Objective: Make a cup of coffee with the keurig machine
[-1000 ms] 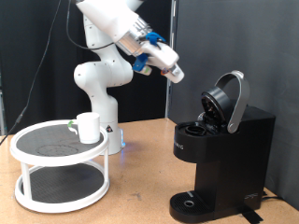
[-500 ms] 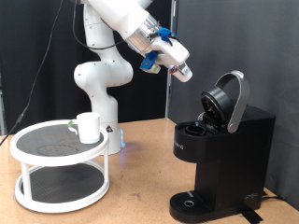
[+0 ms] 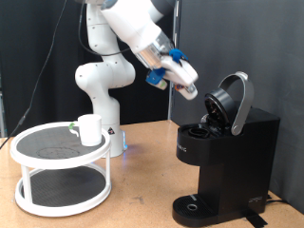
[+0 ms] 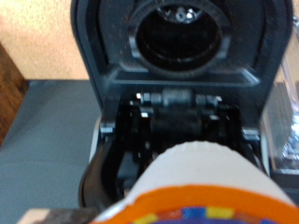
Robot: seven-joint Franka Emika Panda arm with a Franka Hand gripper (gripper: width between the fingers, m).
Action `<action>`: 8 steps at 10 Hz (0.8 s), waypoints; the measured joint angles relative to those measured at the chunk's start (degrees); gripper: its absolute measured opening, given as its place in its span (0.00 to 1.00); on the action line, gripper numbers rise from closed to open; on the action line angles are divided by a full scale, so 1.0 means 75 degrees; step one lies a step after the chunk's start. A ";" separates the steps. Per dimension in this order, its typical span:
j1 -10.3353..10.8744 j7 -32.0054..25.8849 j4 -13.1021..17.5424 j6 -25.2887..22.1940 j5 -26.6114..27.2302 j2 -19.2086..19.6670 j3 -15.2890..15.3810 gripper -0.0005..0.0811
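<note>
The keurig machine (image 3: 226,152) stands at the desk's right end in the exterior view, close to the front edge. It is matte black, and its silver-trimmed lid (image 3: 234,101) is swung up and back, so the pod chamber is open. Its far right side stops short of the picture's edge.

The wrist view looks straight into the machine (image 4: 177,103). It shows the round, dark pod holder (image 4: 180,126) and the hinge beneath it, detail the exterior view cannot give.

The gripper (image 3: 188,89) hangs in the air just up and left of the open lid, apart from it, pointing down toward the chamber. Something small and pale sits at its tip, too small to identify from this side. In the wrist view a white rounded object (image 4: 201,182) with an orange rim and coloured print fills the lower frame, blurred and partly cropped. A fingertip shows at the lower left edge there. The fingers are closed on it.

The cup (image 3: 90,129), a white mug, stands on the upper shelf of a round white two-tier stand (image 3: 61,171) at the desk's left end, well apart from the machine. The wrist view does not show it.
</note>
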 joint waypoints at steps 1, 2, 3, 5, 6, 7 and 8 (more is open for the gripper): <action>0.0010 0.0001 -0.0045 0.0210 0.0000 0.0153 0.0111 0.40; 0.0018 0.0001 -0.0105 0.0412 0.0000 0.0283 0.0222 0.40; 0.0021 0.0001 -0.0165 0.0607 0.0000 0.0392 0.0332 0.40; 0.0025 0.0001 -0.0268 0.0899 0.0000 0.0605 0.0528 0.40; 0.0026 0.0001 -0.0303 0.0989 0.0000 0.0704 0.0600 0.40; 0.0026 0.0002 -0.0330 0.1090 0.0000 0.0796 0.0662 0.40; 0.0026 0.0002 -0.0359 0.1169 0.0000 0.0879 0.0717 0.40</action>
